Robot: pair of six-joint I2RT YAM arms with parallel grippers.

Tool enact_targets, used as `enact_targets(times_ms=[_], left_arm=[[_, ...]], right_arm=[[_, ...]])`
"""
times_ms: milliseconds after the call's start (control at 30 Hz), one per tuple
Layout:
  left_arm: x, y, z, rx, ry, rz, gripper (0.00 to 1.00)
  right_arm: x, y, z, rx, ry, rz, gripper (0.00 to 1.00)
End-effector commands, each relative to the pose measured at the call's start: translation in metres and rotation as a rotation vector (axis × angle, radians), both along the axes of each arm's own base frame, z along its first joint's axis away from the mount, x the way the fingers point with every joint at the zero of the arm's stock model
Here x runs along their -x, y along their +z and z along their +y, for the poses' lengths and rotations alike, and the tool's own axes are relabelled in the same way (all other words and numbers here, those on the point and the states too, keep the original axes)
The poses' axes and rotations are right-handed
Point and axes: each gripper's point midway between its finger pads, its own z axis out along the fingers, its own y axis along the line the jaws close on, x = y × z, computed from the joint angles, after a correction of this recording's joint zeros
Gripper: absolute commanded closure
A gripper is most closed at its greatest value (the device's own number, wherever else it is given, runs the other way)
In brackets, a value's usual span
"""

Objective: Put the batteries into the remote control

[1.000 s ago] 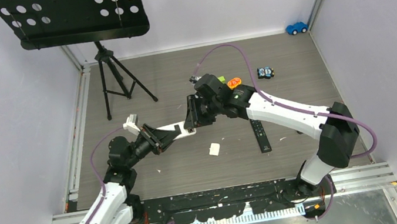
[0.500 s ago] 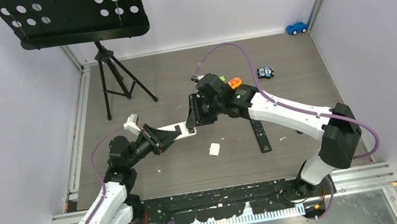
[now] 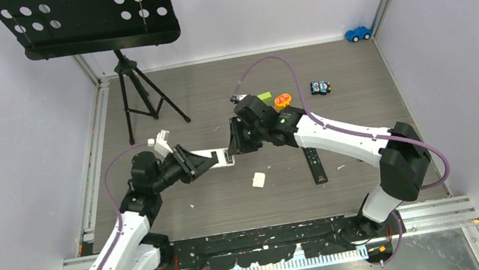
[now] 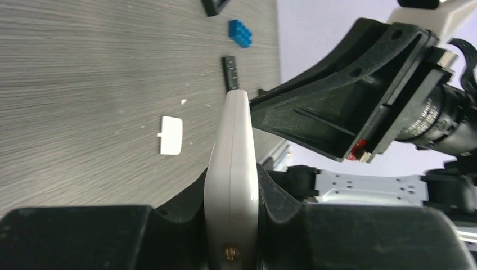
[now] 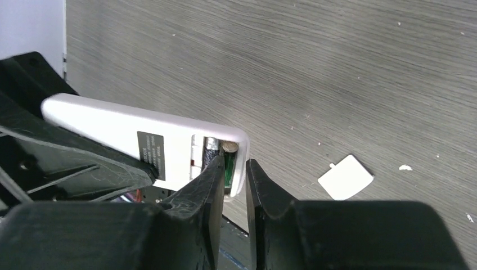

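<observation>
Top external view shows us the two arms meeting near the middle of the grey table (image 3: pixel 228 79). The left gripper (image 3: pixel 192 165) is pressed together on one end of the white remote (image 3: pixel 217 158) and holds it above the table, with the free end pointing to the right arm. In the left wrist view we see this remote (image 4: pixel 230 140) edge-on, clamped between the two black fingers (image 4: pixel 278 194) of the left gripper (image 4: pixel 230 191). The right gripper (image 3: pixel 230 149) sits at the free end of the remote. In the right wrist view the remote (image 5: pixel 112 126) shows its back side, and its battery compartment (image 5: pixel 216 147) is open at that end. A grey-silver battery (image 5: pixel 211 144) lies inside the compartment, just beside one fingertip (image 5: pixel 211 180). A second battery (image 5: pixel 228 169), dark with some green and with a brass-coloured tip at its far end, is in the narrow gap of the right gripper (image 5: pixel 234 167), together with the end wall of the remote. The fingers stand only a little apart, and we cannot tell if they really pinch this battery or only stand around it. The small white cover (image 5: pixel 345 178) lies flat on the table, near the remote but apart from it. A black remote (image 3: pixel 314 164) lies on the table beside the right forearm.
</observation>
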Motion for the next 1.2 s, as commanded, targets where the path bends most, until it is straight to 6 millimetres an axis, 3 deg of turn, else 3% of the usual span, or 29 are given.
enact_targets(times_ms=[0,167,333,600,833,1167], left_arm=[[-0.009,-0.013,0.013,-0.207,0.021,-0.024,1.0],[-0.022,-0.037,0.013,-0.365,0.049,0.04,1.0],[-0.036,-0.051,0.0,-0.585,0.053,0.052,1.0],[-0.053,-0.055,-0.052,-0.942,-0.017,-0.014,1.0],[-0.063,-0.066,-0.081,-1.179,-0.048,-0.058,1.0],[-0.07,-0.065,-0.102,-1.338,-0.039,-0.154,1.0]], right_arm=[[-0.012,-0.029,-0.017,0.089,-0.085,-0.033,0.77],[-0.01,-0.05,-0.03,0.108,-0.146,-0.027,0.76],[-0.009,-0.071,-0.049,0.136,-0.227,-0.028,0.66],[-0.013,-0.105,-0.088,0.121,-0.446,0.026,0.54],[-0.019,-0.11,-0.118,0.051,-0.658,0.023,0.5],[-0.018,-0.123,-0.121,-0.055,-0.744,0.079,0.46]])
